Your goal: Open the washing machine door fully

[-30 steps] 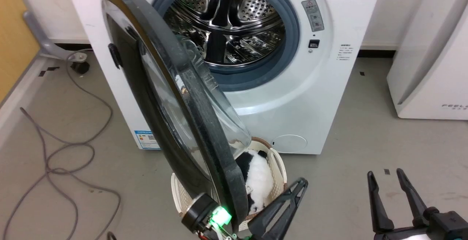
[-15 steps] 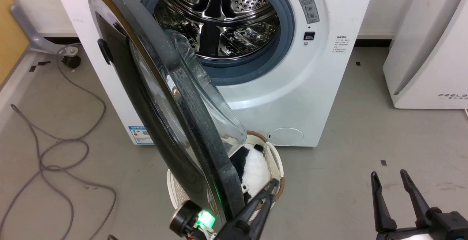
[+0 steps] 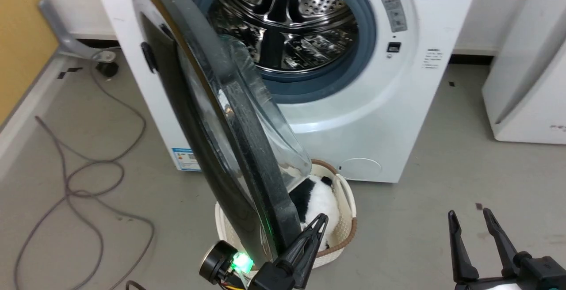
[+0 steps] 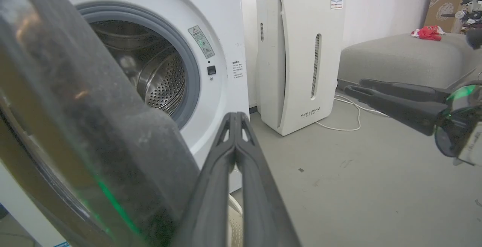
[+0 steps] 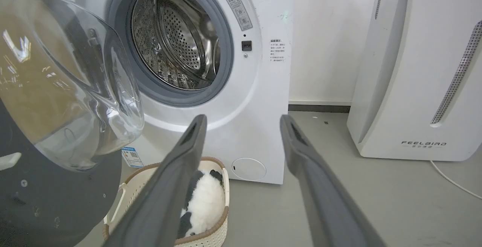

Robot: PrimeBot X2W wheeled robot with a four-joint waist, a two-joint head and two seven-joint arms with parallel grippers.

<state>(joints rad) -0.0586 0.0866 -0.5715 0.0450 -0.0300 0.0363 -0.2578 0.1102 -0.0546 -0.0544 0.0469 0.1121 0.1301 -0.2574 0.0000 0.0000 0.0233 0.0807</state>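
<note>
**A:** Head view: left gripper [image 3: 321,218] is pinched together and empty. The washing machine door [image 3: 212,117] rim is just to its left, roughly half-swung off the washing machine [image 3: 353,117]. Right gripper [image 3: 468,214] is spread, well off to the right.

**B:** Left wrist view: door edge hugs the fingers' left, contact unclear. Right wrist view: glass bowl [image 5: 71,89] sits up-left of the fingers. Probably heavy, stiff and slick, so push the matte rim, not the glass.

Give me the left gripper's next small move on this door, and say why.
Probably push the washing machine door a little further toward the robot's left. It stands only about half open, and the shut left gripper sits right beside its inner rim, well placed to push.
</note>
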